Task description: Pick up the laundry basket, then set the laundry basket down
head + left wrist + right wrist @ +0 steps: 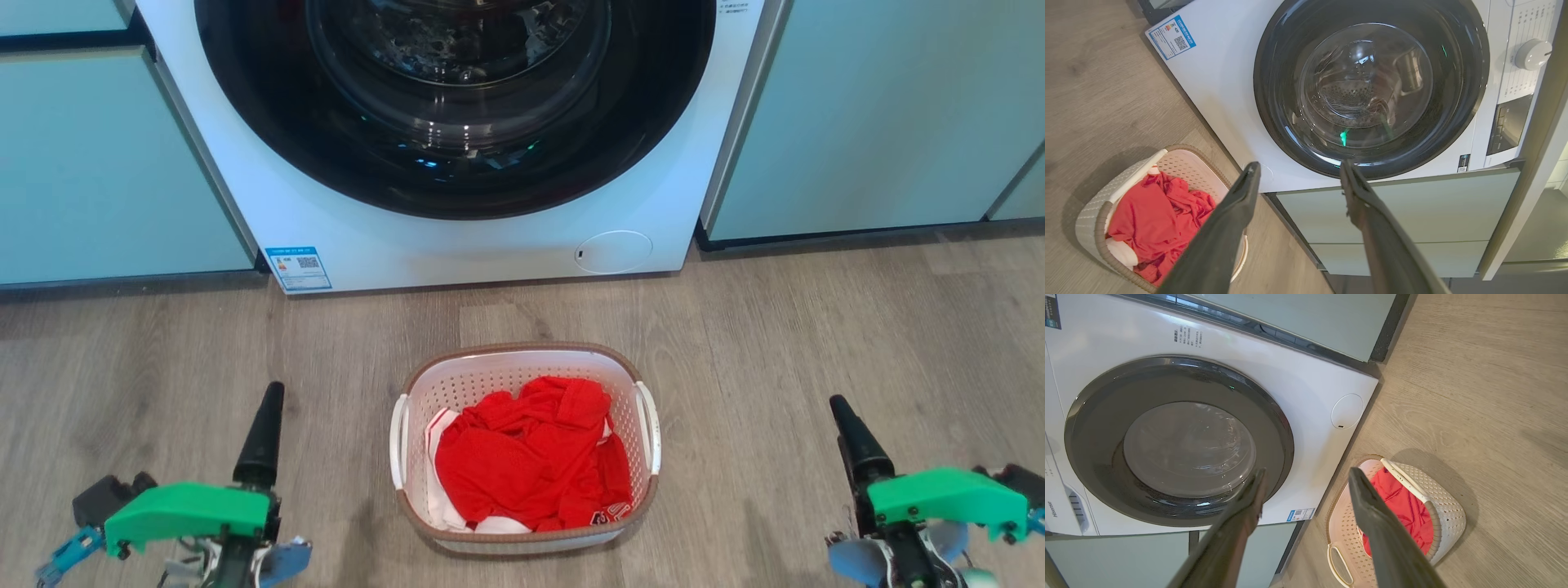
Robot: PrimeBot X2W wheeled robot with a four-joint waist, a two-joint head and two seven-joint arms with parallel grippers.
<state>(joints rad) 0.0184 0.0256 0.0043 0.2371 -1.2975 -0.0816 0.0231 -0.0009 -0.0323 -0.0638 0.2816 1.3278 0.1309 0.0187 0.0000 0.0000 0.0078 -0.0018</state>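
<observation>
The white perforated laundry basket [490,380] — brown woven rim, white side handles, red clothes [531,457] inside — is sitting on the floor [816,343] between the left end effector [1299,164] and right end effector [1307,471], both released.

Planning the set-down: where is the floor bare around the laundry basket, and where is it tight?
Bare floor lies between the laundry basket and the left gripper, likewise toward the right gripper, and before both cabinets. Tightest is the strip between basket and washing machine.
</observation>
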